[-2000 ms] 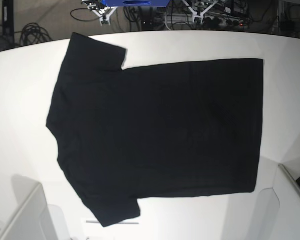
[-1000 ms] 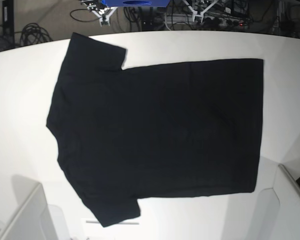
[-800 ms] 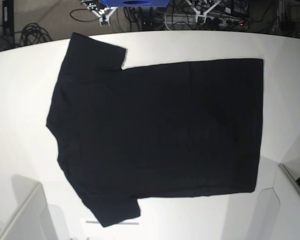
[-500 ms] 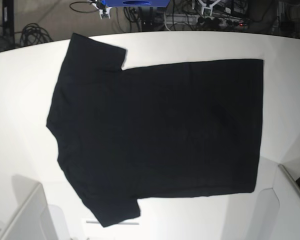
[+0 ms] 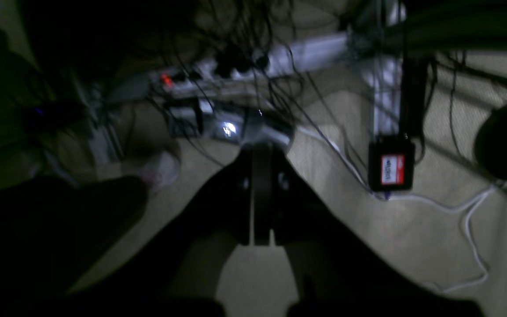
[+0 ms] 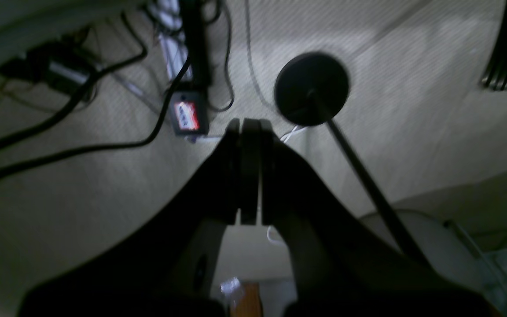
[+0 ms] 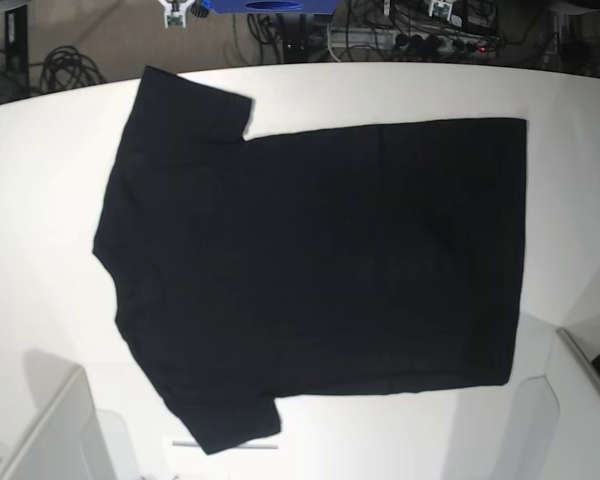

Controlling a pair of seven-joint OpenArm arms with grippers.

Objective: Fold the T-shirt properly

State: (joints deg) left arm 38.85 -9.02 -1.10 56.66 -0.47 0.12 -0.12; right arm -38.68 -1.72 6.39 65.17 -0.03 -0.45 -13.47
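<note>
The black T-shirt (image 7: 320, 260) lies spread flat on the white table (image 7: 40, 200), plain side up, with its sleeves at the left and its hem at the right. No print shows. Both grippers are far behind the table and off the shirt. The left gripper (image 5: 255, 152) is shut and empty over the floor. The right gripper (image 6: 249, 127) is also shut and empty over the floor. In the base view only small white bits of the arms show at the top edge, the right arm's (image 7: 176, 10) on the left and the left arm's (image 7: 440, 8) on the right.
White box-like edges stand at the table's front left (image 7: 50, 430) and front right (image 7: 580, 400). Behind the table lie cables and a power strip (image 5: 244, 70). A round black stand base (image 6: 311, 88) sits on the floor. A blue object (image 7: 270, 5) is at the top edge.
The white gripper parts at the top edge of the base view have moved up and outward, almost out of sight. The T-shirt has not moved.
</note>
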